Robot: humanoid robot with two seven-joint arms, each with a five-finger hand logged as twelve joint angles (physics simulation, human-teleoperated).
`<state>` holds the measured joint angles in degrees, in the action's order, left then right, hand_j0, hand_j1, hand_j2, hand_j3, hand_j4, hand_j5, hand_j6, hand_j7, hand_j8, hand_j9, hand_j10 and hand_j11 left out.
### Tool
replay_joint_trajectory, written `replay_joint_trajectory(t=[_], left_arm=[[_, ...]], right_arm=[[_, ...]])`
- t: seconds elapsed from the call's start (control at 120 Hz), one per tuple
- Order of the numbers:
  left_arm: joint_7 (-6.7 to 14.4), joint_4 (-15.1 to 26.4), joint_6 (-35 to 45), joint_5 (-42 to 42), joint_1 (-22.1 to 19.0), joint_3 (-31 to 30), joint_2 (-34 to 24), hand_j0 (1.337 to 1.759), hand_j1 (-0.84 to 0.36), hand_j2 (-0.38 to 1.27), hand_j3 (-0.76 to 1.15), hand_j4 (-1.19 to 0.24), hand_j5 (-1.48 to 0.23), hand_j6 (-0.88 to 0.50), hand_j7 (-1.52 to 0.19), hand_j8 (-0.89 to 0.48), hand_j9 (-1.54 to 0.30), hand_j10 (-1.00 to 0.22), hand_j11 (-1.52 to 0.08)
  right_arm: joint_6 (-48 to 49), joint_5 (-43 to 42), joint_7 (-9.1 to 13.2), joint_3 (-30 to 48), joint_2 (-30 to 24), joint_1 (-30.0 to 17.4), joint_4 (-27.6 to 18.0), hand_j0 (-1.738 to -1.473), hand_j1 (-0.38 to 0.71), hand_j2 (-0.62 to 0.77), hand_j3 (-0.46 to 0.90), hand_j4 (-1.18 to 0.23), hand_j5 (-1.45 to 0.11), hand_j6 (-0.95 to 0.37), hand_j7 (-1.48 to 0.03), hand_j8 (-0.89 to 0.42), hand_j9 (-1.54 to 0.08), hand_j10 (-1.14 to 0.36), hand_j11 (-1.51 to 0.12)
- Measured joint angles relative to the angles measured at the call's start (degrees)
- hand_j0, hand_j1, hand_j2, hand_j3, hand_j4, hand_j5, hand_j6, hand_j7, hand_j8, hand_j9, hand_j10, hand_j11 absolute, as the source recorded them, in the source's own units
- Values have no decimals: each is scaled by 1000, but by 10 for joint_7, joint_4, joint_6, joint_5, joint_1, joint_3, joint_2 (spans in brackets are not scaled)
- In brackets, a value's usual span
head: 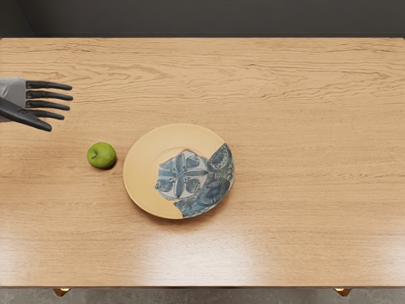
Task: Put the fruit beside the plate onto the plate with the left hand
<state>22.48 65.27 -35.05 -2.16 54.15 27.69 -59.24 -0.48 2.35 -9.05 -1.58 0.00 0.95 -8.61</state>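
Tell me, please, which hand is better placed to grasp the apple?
Left. The left hand is up and left of the apple, its fingers open, and the apple lies just left of the plate. The right hand is not in view.

I'm looking at a plain rendered tabletop scene, closest to a dining spot in a home. There is 1 wide wooden table (304, 114) with clear grain, 1 tan plate (147, 155) with a blue pattern, and 1 green fruit (101, 155) beside it. Behind the table is a dark bare wall (202, 16), and below the front edge I see grey floor (190, 296).
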Motion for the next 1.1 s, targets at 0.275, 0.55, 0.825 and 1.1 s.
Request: replay_joint_trajectory(t=[0.275,0.55,0.825,1.1], left_arm=[[3,5,0,1,18,6,-6,1658,56,49,0,-244,-318,-244,-318,-244,-318,-244,-318],[1,207,36,-59,11,12,-118,1658,57,50,0,-245,-318,-245,-318,-245,-318,-245,-318],[102,275,250,-263,17,-4,-117,1658,58,51,0,-248,-319,-249,-319,-249,-318,-249,-318],[124,286,326,-344,166,-146,-64,1658,59,52,0,-251,-320,-252,-319,-252,-319,-251,-319]], right_arm=[[0,0,-1,0,0,5,0,-1658,-323,-4,0,-22,-29,-22,-29,-22,-29,-22,-29],[0,0,-1,0,0,7,1,-1658,-323,-4,0,-22,-29,-23,-29,-22,-29,-22,-29],[0,0,0,0,0,9,1,-1658,-323,-4,0,-22,-29,-22,-29,-22,-29,-22,-29],[0,0,0,1,0,13,0,-1658,-323,-4,0,-22,-29,-23,-29,-22,-29,-22,-29]])
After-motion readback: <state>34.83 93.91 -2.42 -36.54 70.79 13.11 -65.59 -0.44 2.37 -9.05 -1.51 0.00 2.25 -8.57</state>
